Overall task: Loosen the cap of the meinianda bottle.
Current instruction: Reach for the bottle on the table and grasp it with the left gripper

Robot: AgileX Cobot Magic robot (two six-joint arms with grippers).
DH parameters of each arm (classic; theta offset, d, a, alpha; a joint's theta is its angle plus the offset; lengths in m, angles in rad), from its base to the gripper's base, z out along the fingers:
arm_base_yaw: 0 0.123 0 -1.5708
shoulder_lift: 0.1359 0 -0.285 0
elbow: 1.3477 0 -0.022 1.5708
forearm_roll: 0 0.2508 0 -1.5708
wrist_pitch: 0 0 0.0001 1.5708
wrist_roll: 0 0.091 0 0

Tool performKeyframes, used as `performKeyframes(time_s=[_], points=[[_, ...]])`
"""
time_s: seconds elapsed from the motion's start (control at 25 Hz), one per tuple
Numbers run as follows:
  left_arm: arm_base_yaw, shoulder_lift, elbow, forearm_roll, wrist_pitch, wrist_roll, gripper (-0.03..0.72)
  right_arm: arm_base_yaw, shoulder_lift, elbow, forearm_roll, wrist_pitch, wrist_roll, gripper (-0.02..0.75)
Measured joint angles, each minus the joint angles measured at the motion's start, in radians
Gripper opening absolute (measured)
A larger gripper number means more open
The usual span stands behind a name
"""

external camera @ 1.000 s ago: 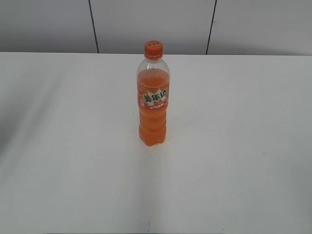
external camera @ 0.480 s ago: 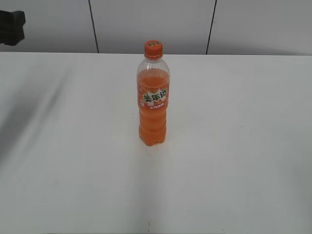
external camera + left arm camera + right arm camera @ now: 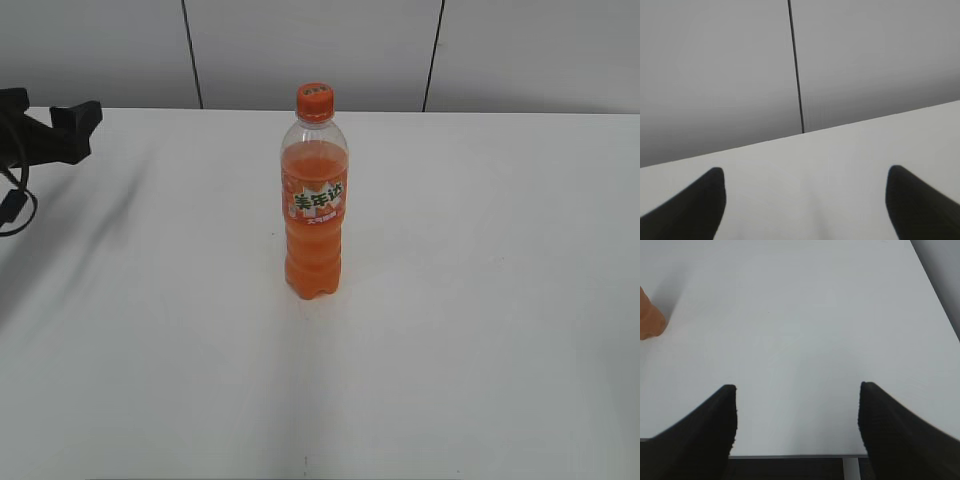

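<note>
Nothing is done yet: the meinianda bottle (image 3: 315,205) stands upright mid-table (image 3: 480,300), its cap (image 3: 314,100) untouched, both the left gripper (image 3: 805,200) and right gripper (image 3: 797,415) spread, empty, well apart from it.

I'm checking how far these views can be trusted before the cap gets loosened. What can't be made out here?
- Right pincer: outside the exterior view's frame.
- Meinianda bottle: absent from left wrist view; only an orange sliver at the right wrist view's left edge.
- Dark mark on the cap: too small to read.
</note>
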Motion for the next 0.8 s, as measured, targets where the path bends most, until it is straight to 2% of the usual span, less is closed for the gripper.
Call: performKeyframes(time_s=[0.12, 0.24, 0.36, 0.52, 0.8], points=[[0.066, 0.065, -0.001, 0.154, -0.125, -0.063, 0.591, 0.000, 0.000, 0.000, 0.000, 0.000, 0.001, 0.566], [0.097, 0.111, -0.001, 0.283, -0.213, -0.076, 0.591, 0.000, 0.000, 0.000, 0.000, 0.000, 0.001, 0.566], [0.103, 0.143, -0.001, 0.387, -0.261, -0.078, 0.591, 0.000, 0.000, 0.000, 0.000, 0.000, 0.000, 0.566], [0.104, 0.150, -0.001, 0.577, -0.309, -0.081, 0.591, 0.000, 0.000, 0.000, 0.001, 0.000, 0.000, 0.566], [0.104, 0.150, -0.001, 0.842, -0.318, -0.086, 0.591, 0.000, 0.000, 0.000, 0.001, 0.000, 0.000, 0.566]])
